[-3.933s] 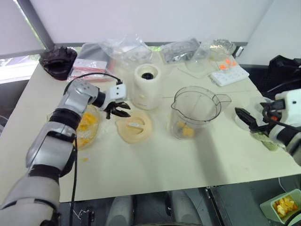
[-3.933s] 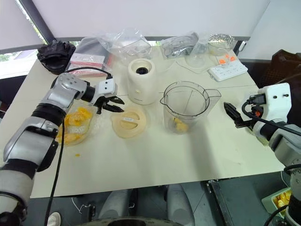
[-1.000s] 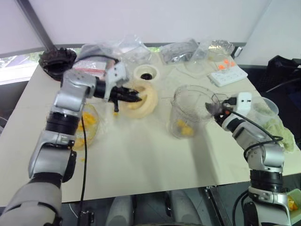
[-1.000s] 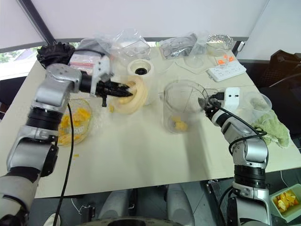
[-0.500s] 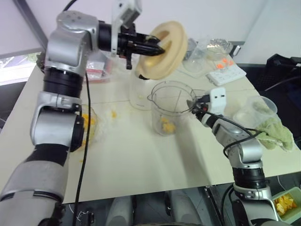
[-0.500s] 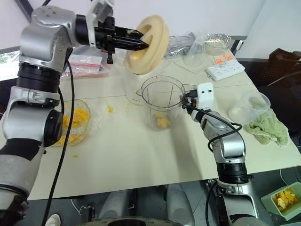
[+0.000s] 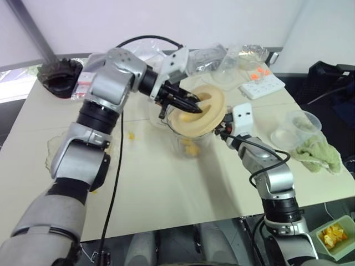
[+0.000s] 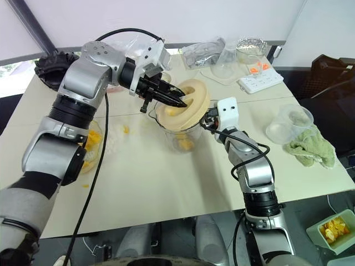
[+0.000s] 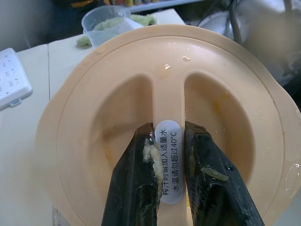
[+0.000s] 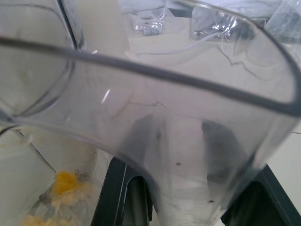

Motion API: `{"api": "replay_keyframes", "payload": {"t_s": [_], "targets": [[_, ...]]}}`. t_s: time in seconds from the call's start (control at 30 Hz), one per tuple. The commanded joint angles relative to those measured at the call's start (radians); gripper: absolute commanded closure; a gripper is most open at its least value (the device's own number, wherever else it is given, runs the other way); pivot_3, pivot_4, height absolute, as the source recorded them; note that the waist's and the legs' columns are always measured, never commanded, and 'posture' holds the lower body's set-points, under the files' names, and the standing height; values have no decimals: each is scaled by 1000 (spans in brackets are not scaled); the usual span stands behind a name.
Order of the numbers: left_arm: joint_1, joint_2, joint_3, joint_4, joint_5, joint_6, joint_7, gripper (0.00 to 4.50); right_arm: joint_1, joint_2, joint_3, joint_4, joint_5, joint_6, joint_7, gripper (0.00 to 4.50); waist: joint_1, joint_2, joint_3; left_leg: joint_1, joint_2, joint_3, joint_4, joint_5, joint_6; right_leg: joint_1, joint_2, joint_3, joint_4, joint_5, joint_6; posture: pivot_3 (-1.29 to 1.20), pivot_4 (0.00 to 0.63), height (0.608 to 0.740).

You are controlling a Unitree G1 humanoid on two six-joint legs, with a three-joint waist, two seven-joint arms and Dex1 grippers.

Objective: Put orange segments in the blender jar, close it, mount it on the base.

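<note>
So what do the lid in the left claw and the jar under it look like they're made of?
The lid looks like smooth, slightly glossy cream plastic: moulded grip ridge, wet highlights, a printed sticker. The blender jar looks like clear hard plastic, probably not glass: see-through wall with a thick moulded rim and orange segments visible inside.

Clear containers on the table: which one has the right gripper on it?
The blender jar with orange segments at its bottom; the right gripper holds its handle under the tilted lid. The small plastic cup stands apart beside the green cloth.
</note>
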Motion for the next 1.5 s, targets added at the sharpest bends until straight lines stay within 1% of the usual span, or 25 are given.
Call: {"api": "replay_keyframes", "payload": {"t_s": [0.03, 0.17, 0.37, 0.5, 0.63, 0.67, 0.8, 0.87, 1.0, 1.27, 1.5], "targets": [[-19, 3, -23, 9, 31, -43, -10, 4267, -14, 14, -9, -72, 16, -5, 11, 3275, 0, 0, 0, 0, 0, 0, 0, 0, 0, 0, 0, 0, 0, 0, 0, 0, 150, 740], [-71, 1, -24, 56, 77, -108, 12, 4267, -8, 17, -4, -84, 12, 3, 17, 3275, 2, 0, 0, 0, 0, 0, 0, 0, 0, 0, 0, 0, 0, 0, 0, 0, 150, 740], [-127, -8, -68, 144, 159, -192, 38, 4267, 1, 19, -3, -88, 5, 3, 19, 3275, 3, 0, 0, -1, 0, 0, 0, 0, 0, 0, 0, 0, -1, 0, 0, 0, 150, 740], [-146, -12, -94, 176, 184, -241, 1, 4267, 2, 19, -4, -81, 3, -4, 21, 3275, 3, 0, 0, -1, 0, 0, 0, 0, 0, 0, 0, 0, -1, 0, 0, 0, 150, 740], [-177, -15, -99, 191, 179, -229, -67, 4267, 1, 24, -5, -76, 0, -7, 19, 3275, 3, 0, 0, -1, 0, 0, 0, 0, 0, 0, 0, 0, -1, 0, 0, 0, 150, 740], [-180, -13, -104, 192, 176, -220, -77, 4267, 1, 25, -5, -74, -1, -8, 18, 3275, 2, 0, 0, -1, 0, 0, 0, 0, 0, 0, 0, 0, 0, 0, 0, 0, 150, 740], [-182, 60, -225, 111, 42, -103, -86, 4267, 11, 26, -9, -76, -3, -13, 17, 3275, 1, 0, 0, -1, 0, 0, 0, 0, 0, 0, 0, 0, 0, 0, 0, 0, 150, 740], [-184, 101, -282, 76, -5, -78, -86, 4267, 15, 28, -10, -78, -3, -13, 15, 3275, 0, 0, 0, -1, 0, 0, 0, 0, 0, -1, 0, 0, 0, 0, 0, 0, 150, 740], [-183, 147, -360, 64, -11, -95, -86, 4267, 23, 32, -12, -80, -5, -19, 11, 3275, 1, 0, 0, -1, 0, -1, 0, 0, 0, -1, 0, 0, 0, 0, 0, 0, 150, 740], [-151, 88, -361, 137, 119, -87, -78, 4267, 16, 46, -22, -80, -14, -25, 0, 3275, 2, 0, 0, -1, 0, 0, 0, 0, 0, 0, 0, 0, 0, 0, 0, 0, 150, 740], [-102, 35, -367, 182, 223, -3, -26, 4267, 12, 52, -29, -88, -19, -34, -11, 3275, 3, 1, -1, 2, 0, 0, 1, 0, 0, 3, 0, 0, 0, -2, -3, 0, 150, 740]]}}
